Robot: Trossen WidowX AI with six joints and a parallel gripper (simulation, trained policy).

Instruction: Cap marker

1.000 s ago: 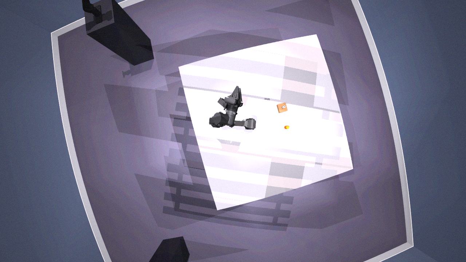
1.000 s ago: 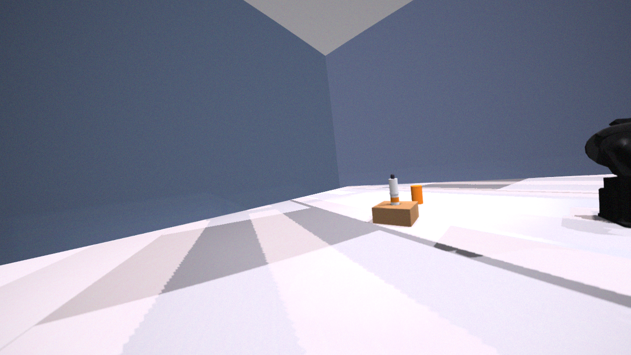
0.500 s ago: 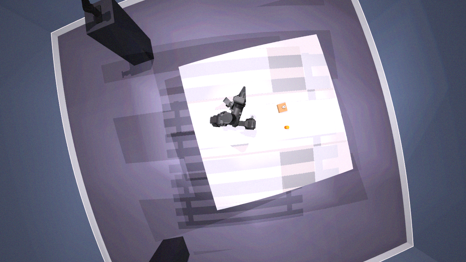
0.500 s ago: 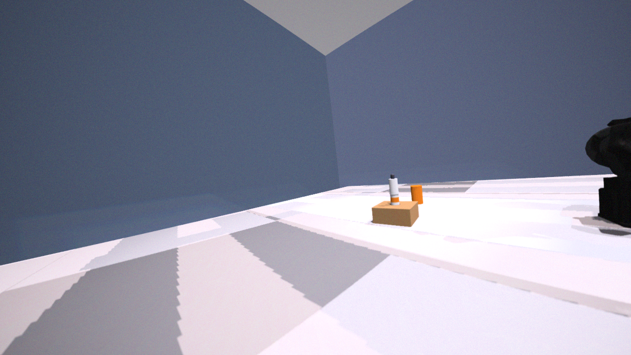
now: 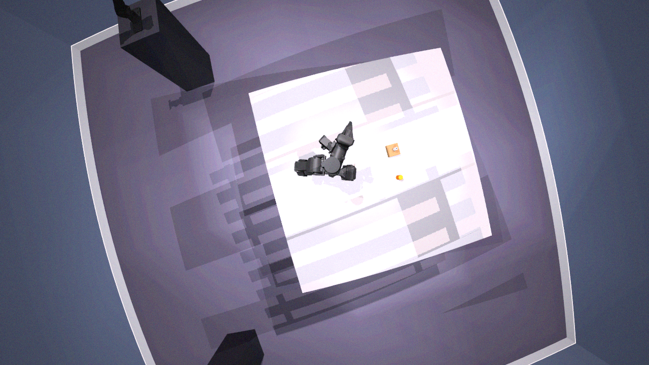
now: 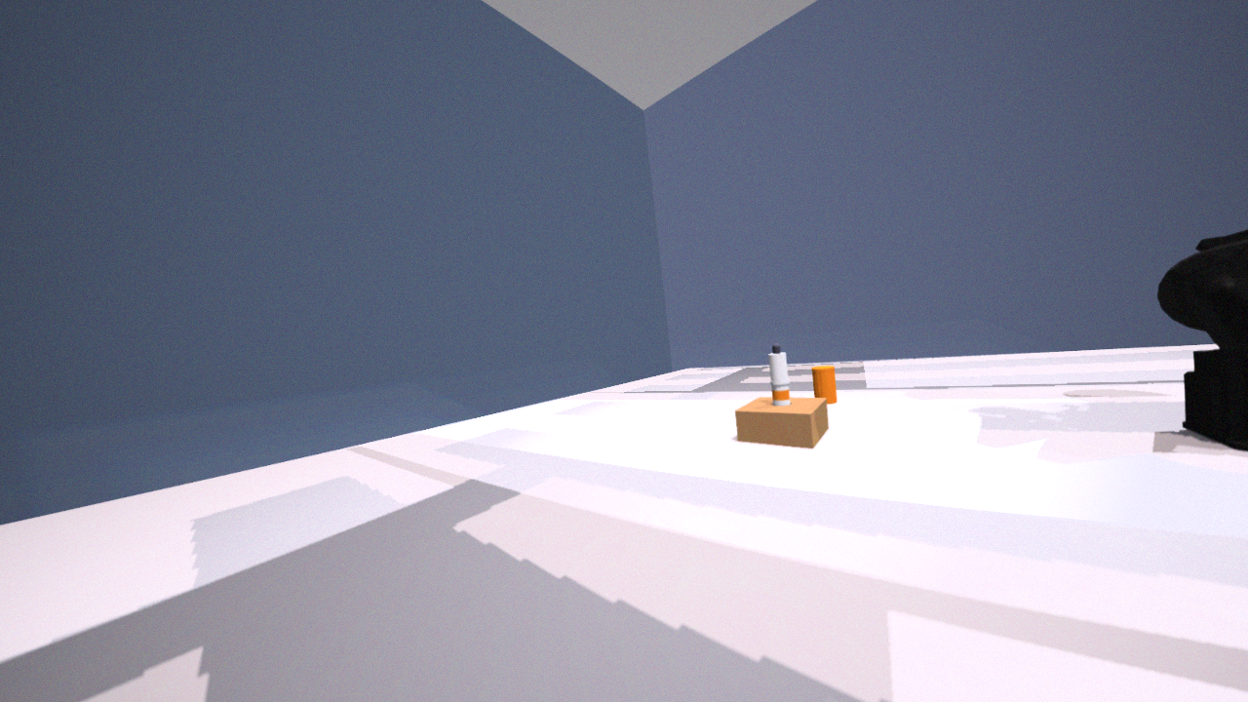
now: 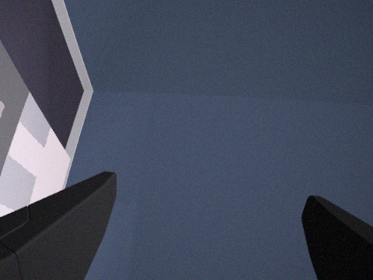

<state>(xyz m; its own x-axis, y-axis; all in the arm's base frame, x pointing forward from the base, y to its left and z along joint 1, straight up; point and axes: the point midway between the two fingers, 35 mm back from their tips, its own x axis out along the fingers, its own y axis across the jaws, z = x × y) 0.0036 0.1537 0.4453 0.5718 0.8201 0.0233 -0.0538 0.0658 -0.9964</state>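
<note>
The marker (image 5: 395, 148) (image 6: 778, 370) stands upright in the holder block (image 5: 388, 153) (image 6: 774, 426); it is white with an orange band and its dark tip is bare. The orange cap (image 5: 399, 177) (image 6: 824, 384) stands upright on the table (image 5: 381, 235) (image 6: 610, 506), a little apart from the block. My gripper (image 7: 211, 196) (image 5: 350, 123) is open and empty, raised high and well away from the marker and cap, on the arm's side of the block. In the exterior view the gripper is out of frame. The wrist view shows neither marker, block nor cap.
The arm's base (image 5: 348, 173) stands on the table, and part of the arm (image 6: 1208, 292) shows at the right edge of the exterior view. Two dark blocks (image 5: 174, 54) (image 5: 240, 349) stand off the table at the left. Striped shadows cross the table top.
</note>
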